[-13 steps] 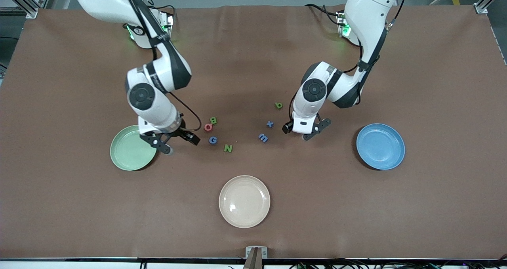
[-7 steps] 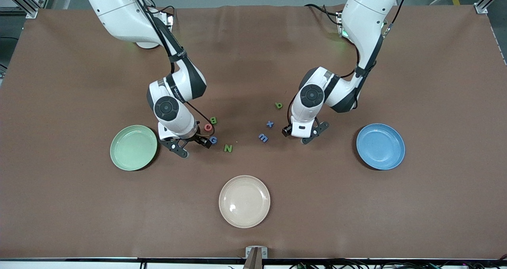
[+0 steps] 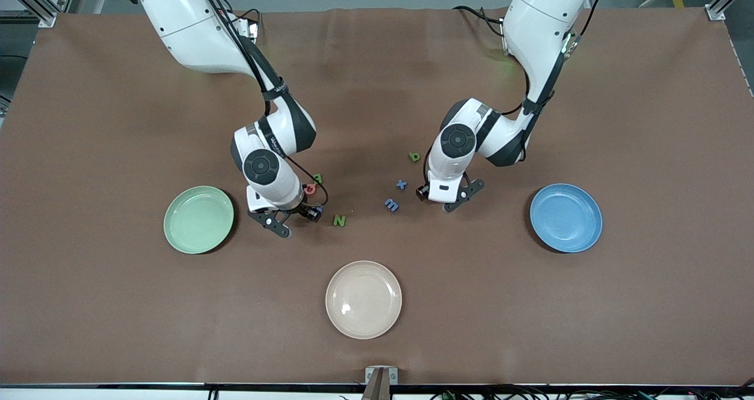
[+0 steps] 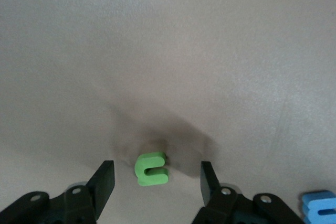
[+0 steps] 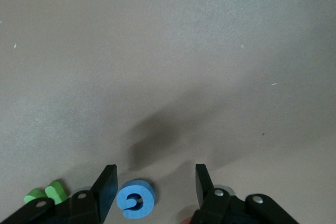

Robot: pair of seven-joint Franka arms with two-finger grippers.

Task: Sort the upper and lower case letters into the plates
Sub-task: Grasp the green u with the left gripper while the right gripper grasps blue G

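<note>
The pale mint green plate (image 3: pixel 199 219) lies at the right arm's end and the blue plate (image 3: pixel 565 217) at the left arm's end, both bare. My right gripper (image 3: pixel 294 220) (image 5: pixel 156 174) hangs open low over a blue G (image 5: pixel 135 199), which lies on the table between its fingers, touched by neither. My left gripper (image 3: pixel 445 200) (image 4: pixel 156 169) is open over a small green letter (image 4: pixel 152 169), which the hand hides in the front view. Green N (image 3: pixel 339 220), red O (image 3: pixel 310 189), green B (image 3: pixel 318 178), blue m (image 3: pixel 392 204), blue x (image 3: pixel 402 184) and a green lower-case letter (image 3: pixel 414 156) lie loose between the arms.
A cream-beige plate (image 3: pixel 363 299) sits nearer the front camera than the letters, midway between the two arms. The green N (image 5: pixel 44 192) lies just outside one right finger, and the blue m (image 4: pixel 320 208) just outside one left finger.
The right arm has come down and shifted a little sideways and now covers the blue G. The left gripper has edged toward the blue m. Both pairs of jaws have narrowed.
</note>
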